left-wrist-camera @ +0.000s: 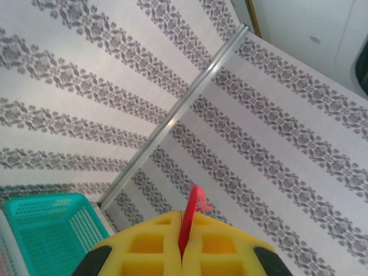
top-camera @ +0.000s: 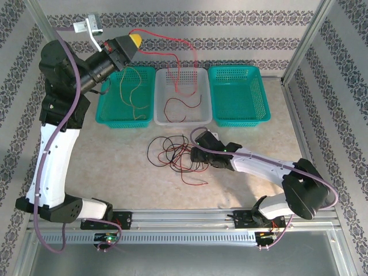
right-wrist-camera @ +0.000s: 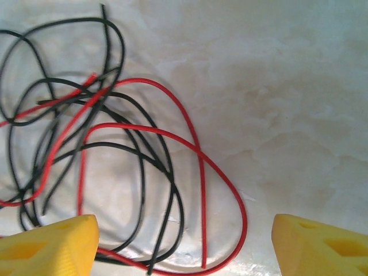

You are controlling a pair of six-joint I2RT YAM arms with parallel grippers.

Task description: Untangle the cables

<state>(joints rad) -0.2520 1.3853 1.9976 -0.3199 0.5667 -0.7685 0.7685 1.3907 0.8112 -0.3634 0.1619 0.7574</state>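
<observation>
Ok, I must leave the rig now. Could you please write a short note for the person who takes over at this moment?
Left hand: raised above the baskets, shut on a red cable whose lower part hangs into the white basket.
Right hand: open, low over the tangle of black and red cables on the table.
Done: yellow cables lie in the left teal basket.
Left: release the held red cable into the white basket, then separate the tangle, probably one cable at a time.
</observation>
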